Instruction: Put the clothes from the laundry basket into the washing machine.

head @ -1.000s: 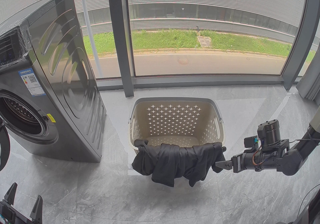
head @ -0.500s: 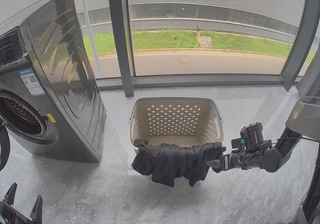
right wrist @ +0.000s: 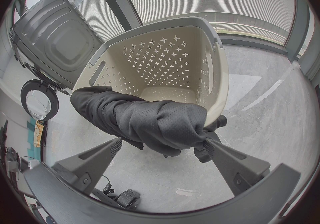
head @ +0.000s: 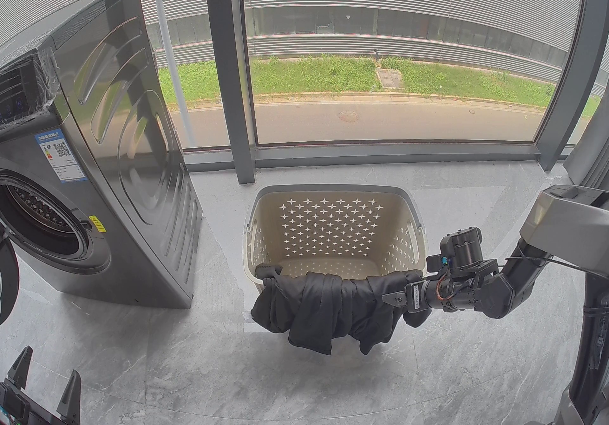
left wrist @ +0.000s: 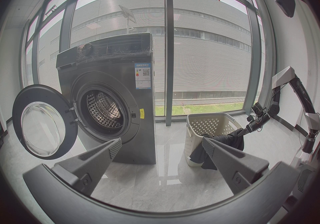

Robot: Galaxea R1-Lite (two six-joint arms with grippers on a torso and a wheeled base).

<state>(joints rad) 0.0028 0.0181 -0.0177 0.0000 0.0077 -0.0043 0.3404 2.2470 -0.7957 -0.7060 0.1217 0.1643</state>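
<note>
Above the marble floor, the right gripper is wide open and empty, with the black garment seemingly just between its jaws; push deeper before closing.

A cream plastic laundry basket has a pale grey rim and rows of small four-pointed star cut-outs. The soft charcoal-black garment is plain, with a fine dotted mesh weave. The dark grey metallic washing machine carries a blue-and-white label and a small yellow sticker. The pale grey floor tiles show faint cloudy marble veining.
</note>
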